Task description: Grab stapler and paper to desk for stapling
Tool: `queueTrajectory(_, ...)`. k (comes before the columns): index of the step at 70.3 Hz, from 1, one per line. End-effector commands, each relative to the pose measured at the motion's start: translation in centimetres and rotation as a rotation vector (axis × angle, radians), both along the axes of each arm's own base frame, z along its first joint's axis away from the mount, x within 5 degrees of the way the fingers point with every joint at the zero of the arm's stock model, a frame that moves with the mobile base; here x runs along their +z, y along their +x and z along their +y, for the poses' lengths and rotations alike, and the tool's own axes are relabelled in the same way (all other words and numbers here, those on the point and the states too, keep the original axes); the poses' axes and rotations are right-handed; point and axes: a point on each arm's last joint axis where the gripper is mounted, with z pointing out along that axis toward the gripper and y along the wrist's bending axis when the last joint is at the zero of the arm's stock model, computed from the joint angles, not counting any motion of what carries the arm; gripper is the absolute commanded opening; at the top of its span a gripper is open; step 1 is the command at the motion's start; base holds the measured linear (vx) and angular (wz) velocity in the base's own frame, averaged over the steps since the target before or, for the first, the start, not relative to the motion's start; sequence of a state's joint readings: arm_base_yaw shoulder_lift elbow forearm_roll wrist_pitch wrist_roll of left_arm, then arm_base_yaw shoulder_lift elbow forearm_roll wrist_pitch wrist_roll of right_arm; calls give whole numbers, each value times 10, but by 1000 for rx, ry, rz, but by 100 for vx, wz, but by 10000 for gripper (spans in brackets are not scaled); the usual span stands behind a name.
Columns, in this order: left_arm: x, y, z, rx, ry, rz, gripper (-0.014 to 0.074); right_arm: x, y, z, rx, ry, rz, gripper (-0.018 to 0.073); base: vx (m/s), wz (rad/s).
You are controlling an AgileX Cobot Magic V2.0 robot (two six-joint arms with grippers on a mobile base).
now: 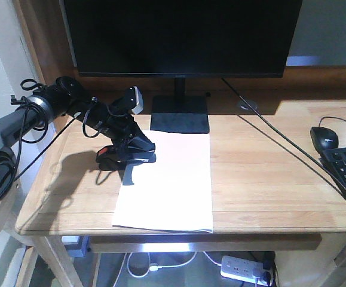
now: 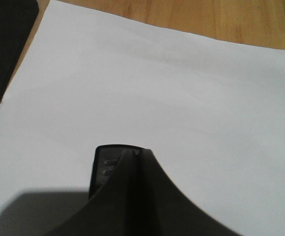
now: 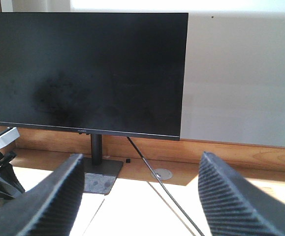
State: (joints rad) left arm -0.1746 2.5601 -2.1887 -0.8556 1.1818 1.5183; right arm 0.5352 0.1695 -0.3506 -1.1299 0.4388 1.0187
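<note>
Left pincer (image 1: 138, 156) w/ stapler (image 1: 110, 153) at paper (image 1: 168, 182) left edge, desk (image 1: 262, 173).

Front view: evenly lit, moderately bright, sharp across the bench (image 1: 268, 173). Light falls from above and the right; the left arm (image 1: 71, 107) casts a dark shadow leftward onto the wood. The paper (image 1: 173, 179) is bright, near overexposed, with a glowing strip below the bench edge. The monitor (image 1: 181, 36) is uniformly black, no glare.

Left wrist view: soft, low in detail; the near dark jaws are blurred and shade the sheet below them.

Right wrist view: the wall behind is washed out; the foreground jaws are out of focus.
</note>
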Motion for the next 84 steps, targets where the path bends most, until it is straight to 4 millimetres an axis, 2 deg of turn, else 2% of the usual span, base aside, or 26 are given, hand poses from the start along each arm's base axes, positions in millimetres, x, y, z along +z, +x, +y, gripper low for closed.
queueTrajectory(1, 13, -3, 0, -31, 49, -25, -6, 10, -1, 1, 13, -29, -47, 465, 0, 0)
queueTrajectory(84, 13, -4, 0, -38, 49, -18, -6, 10, -1, 1, 13, -29, -47, 465, 0, 0)
